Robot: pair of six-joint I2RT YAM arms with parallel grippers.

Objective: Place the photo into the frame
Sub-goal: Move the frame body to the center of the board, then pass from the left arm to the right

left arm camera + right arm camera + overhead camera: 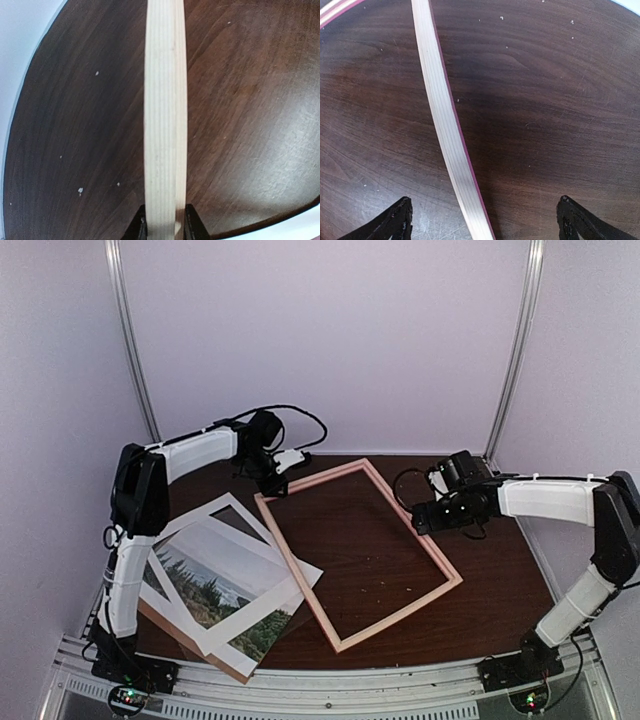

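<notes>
Gripping the frame [400,615] at its far-left corner, our left claw [272,483] is pinching one thin rail in a narrow hold. The left wrist view is showing pale wood grain running straight out from between the jaws. Our right claw [425,515] is hanging wide open above the frame's right-hand rail, holding nothing. The frame is held up at its far-left corner over the middle of the tabletop [500,570], angled to its edges, with nothing inside it.

The photo [215,590] is lying toward the near-left corner, stacked with a white mat [250,535] and a brown backing board [190,645]. One corner of the mat is poking past the frame's left rail, seemingly beneath it.

We are judging the frame to be light and stiff, though such slim rails may twist if lifted by one corner. Two holds on opposite rails are looking safer. The photo is looking thin, bendy and easy to crease, so we are favouring taking it by an exposed edge rather than its middle. Open room is showing inside the frame and toward the far-right corner. The near-left corner is looking crowded, with overlapping edges to catch on.
</notes>
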